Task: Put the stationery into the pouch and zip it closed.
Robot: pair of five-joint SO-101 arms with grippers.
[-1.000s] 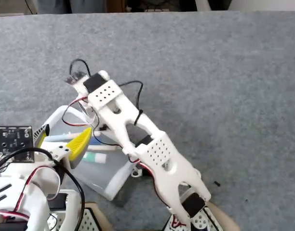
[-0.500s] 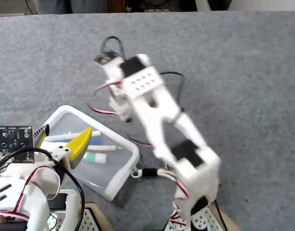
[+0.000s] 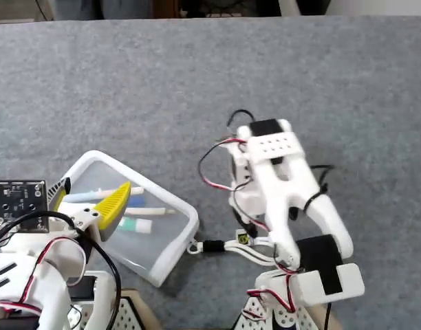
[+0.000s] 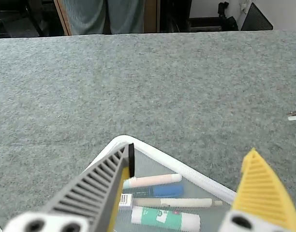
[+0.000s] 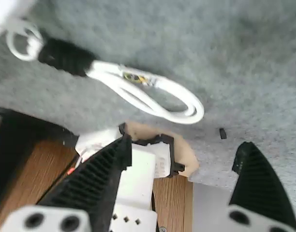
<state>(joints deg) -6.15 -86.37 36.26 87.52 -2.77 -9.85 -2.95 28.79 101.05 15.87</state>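
my left fingers (image 4: 261,188) gape empty over the pouch (image 4: 186,170), partly hiding its pens (image 4: 153,181); my right fingers (image 5: 257,179) gape empty too.

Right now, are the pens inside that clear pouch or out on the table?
Inside. The pens and glue stick lie within the pouch, inside its white edge, seen through its clear side.
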